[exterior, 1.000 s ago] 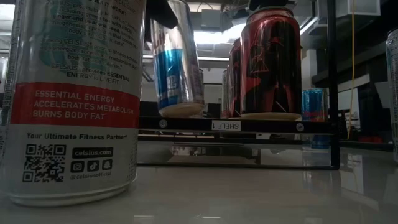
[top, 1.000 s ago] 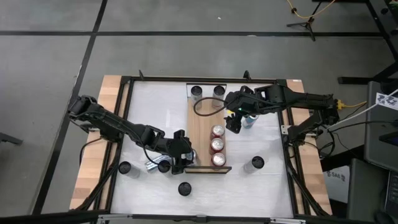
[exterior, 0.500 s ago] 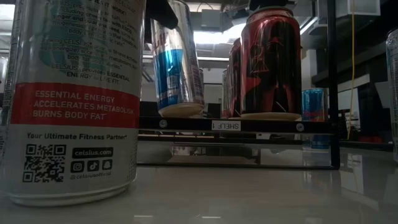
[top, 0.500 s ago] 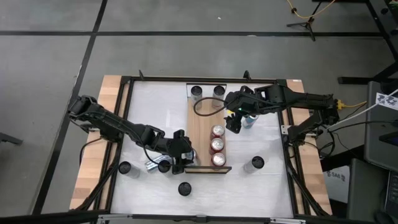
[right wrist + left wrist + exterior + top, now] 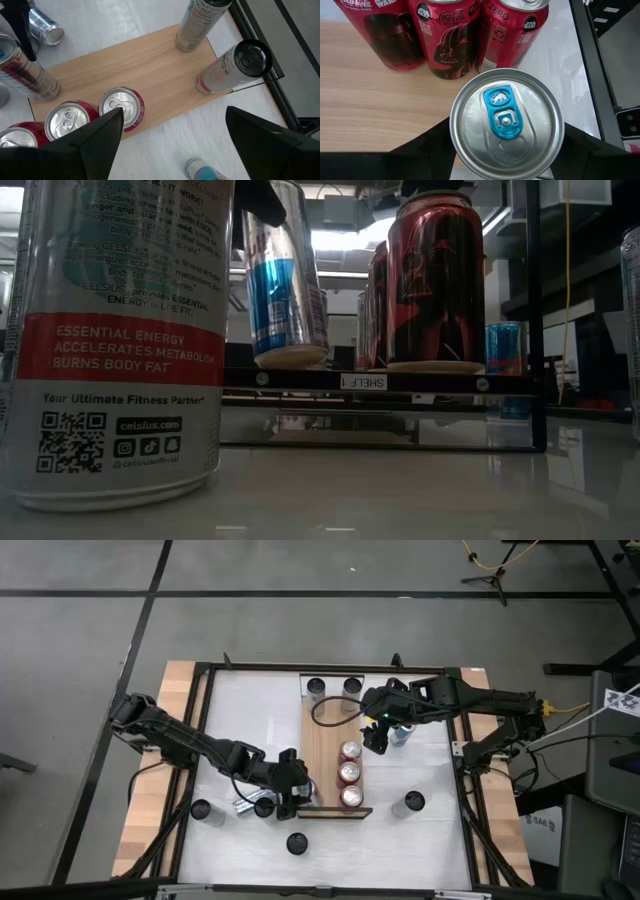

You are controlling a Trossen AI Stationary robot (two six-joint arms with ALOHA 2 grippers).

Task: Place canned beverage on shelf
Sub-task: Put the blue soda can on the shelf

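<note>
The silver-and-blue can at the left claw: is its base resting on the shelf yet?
Touching. The low view shows the silver-and-blue can, tilted, with its base on the shelf edge beside the red cans.

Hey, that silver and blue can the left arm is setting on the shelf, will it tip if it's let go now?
Probably not. The silver and blue can leans in the low view, so it may wobble on the shelf. It is tall and narrow. The left pincer flanks its smooth wall, which looks slippery.
</note>
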